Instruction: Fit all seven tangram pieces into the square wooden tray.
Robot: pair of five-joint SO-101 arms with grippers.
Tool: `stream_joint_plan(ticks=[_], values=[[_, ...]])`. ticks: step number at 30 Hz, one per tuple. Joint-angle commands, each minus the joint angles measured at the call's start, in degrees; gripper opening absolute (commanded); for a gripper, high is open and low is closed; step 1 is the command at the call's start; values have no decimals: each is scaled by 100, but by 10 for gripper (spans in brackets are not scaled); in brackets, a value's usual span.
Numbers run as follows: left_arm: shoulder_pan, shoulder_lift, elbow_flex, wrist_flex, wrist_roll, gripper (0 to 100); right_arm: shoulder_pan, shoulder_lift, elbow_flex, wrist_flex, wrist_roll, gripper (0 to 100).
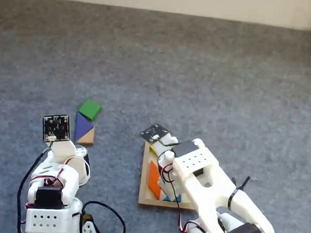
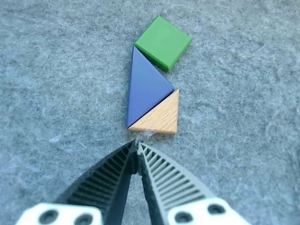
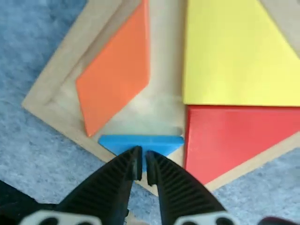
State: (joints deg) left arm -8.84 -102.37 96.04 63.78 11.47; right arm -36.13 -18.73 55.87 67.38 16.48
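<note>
Three loose pieces lie touching on the carpet: a green square (image 2: 163,42) (image 1: 89,110), a dark blue triangle (image 2: 145,91) (image 1: 82,125) and a wood-coloured triangle (image 2: 160,119) (image 1: 87,137). My left gripper (image 2: 137,146) is shut and empty, its tips just short of the wood triangle. The square wooden tray (image 3: 51,101) (image 1: 142,196) holds an orange parallelogram (image 3: 115,77) (image 1: 153,180), a yellow triangle (image 3: 229,51) and a red triangle (image 3: 229,136). My right gripper (image 3: 142,159) is pinched on the corner of a light blue triangle (image 3: 140,142) at the tray's near corner.
Grey carpet (image 1: 211,78) covers the table all round, with open room beyond the pieces and the tray. The right arm's white body (image 1: 204,178) hangs over much of the tray in the high view. A black cable (image 1: 103,209) loops by the left arm's base.
</note>
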Motion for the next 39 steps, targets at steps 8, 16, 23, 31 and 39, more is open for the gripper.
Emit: stream_joint_plan(ticks=[8, 16, 23, 31, 39], values=[[-75, -13, 119, 9, -35, 5, -532, 400, 40, -1341, 44, 41], [-75, -13, 119, 9, -35, 5, -479, 374, -497, -1684, 26, 41], [-75, -13, 119, 9, -35, 5, -233, 4, -1657, -426, 9, 40], [-75, -13, 119, 9, -35, 5, -673, -884, -681, -207, 9, 40], [-75, -13, 119, 9, -35, 5, -1138, -892, 136, -1024, 9, 40]])
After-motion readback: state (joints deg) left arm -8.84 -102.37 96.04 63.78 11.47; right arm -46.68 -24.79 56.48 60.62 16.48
